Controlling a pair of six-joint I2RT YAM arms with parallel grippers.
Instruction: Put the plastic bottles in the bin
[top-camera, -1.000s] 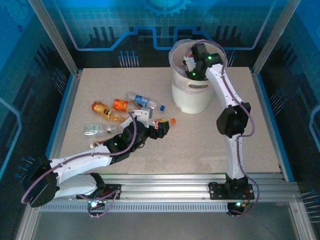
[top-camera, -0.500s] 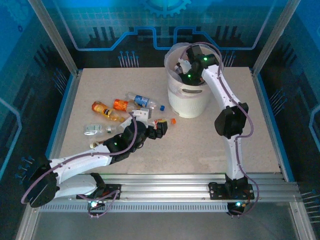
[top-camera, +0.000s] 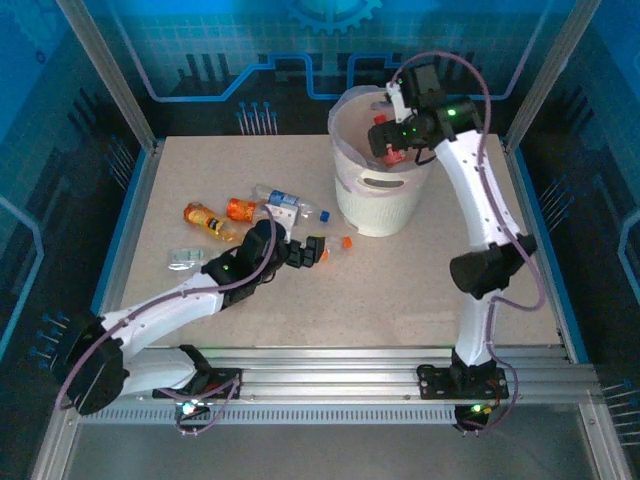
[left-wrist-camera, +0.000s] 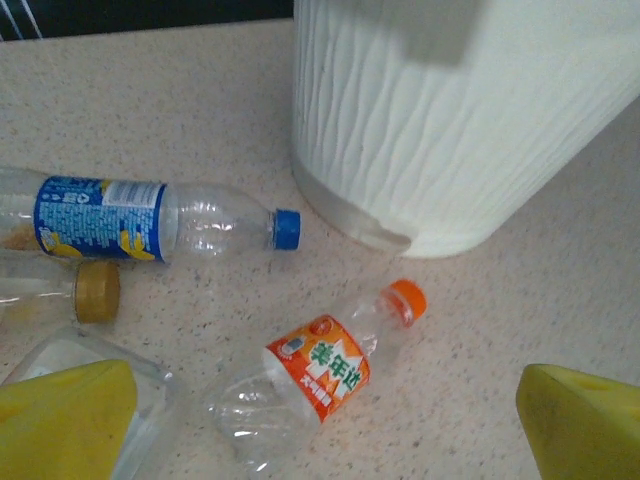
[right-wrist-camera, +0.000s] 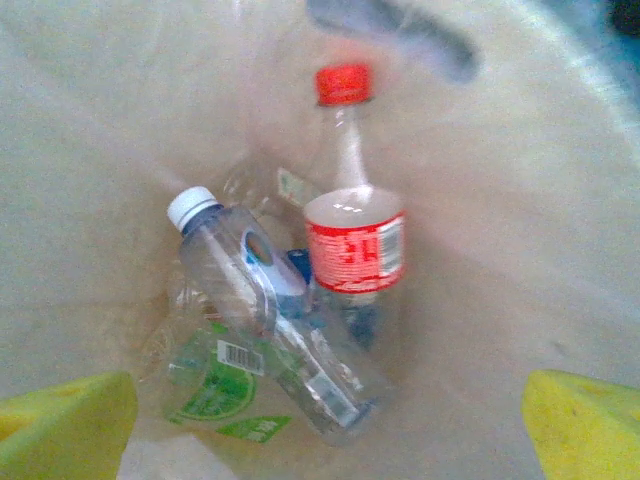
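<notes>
The white bin (top-camera: 378, 196) stands at the back of the table. My right gripper (top-camera: 385, 138) hangs open over its mouth with nothing between the pads. Below it, inside the bin (right-wrist-camera: 520, 190), lie a red-capped, red-labelled bottle (right-wrist-camera: 354, 236), a white-capped clear bottle (right-wrist-camera: 262, 292) and a crushed green-labelled one (right-wrist-camera: 208, 392). My left gripper (top-camera: 308, 252) is open well above the table. An orange-capped bottle with an orange label (left-wrist-camera: 322, 368) lies loose between and just ahead of its yellow fingers (left-wrist-camera: 62, 420). The blue-labelled bottle (left-wrist-camera: 150, 218) lies to the left.
More bottles lie left of centre: an orange one (top-camera: 205, 216), an orange-labelled one (top-camera: 240, 208), a flattened clear one (top-camera: 186, 260) and a gold-capped one (left-wrist-camera: 92, 292). The bin's ribbed wall (left-wrist-camera: 450, 120) stands close ahead of the left gripper. Frame posts edge the table.
My right gripper has risen out of the bin and its jaws have widened. The bin shifted slightly left. My left gripper drew back a little from the orange-capped bottle.
</notes>
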